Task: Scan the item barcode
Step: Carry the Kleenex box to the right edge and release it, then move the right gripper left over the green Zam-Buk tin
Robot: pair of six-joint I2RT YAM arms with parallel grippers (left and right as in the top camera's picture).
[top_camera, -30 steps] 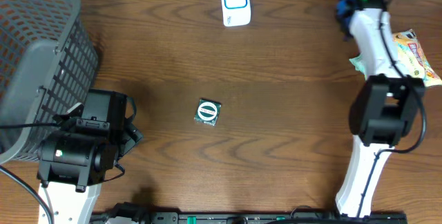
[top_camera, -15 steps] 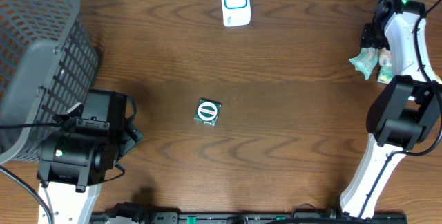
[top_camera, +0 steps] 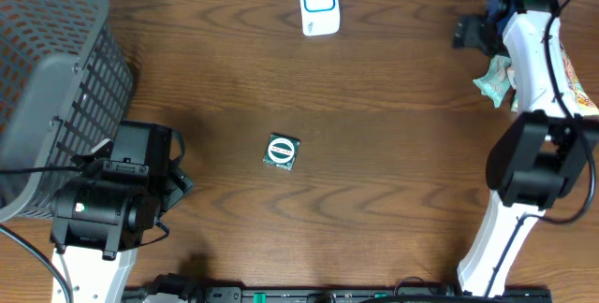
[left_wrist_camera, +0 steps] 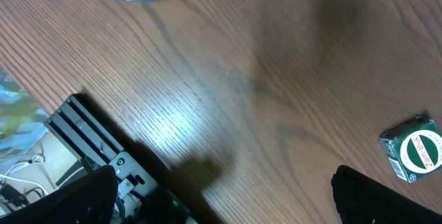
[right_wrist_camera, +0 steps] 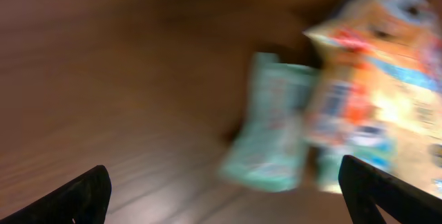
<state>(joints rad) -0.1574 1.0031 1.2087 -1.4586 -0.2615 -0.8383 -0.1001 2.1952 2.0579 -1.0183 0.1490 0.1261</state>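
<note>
Wood-grain table (top_camera: 393, 181) carries the green packet (top_camera: 281, 151) well short of the white scanner (top_camera: 318, 4), toward the robot, while left gripper (left_wrist_camera: 228, 200) and right gripper (right_wrist_camera: 228, 196) both gape wide, holding nothing.

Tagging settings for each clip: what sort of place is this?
Probably a mock shop checkout set up on a wooden table: a white-and-blue barcode scanner at the far edge, a grey mesh basket on the left, and packaged goods, a small green packet mid-table and snack packets on the right.
</note>
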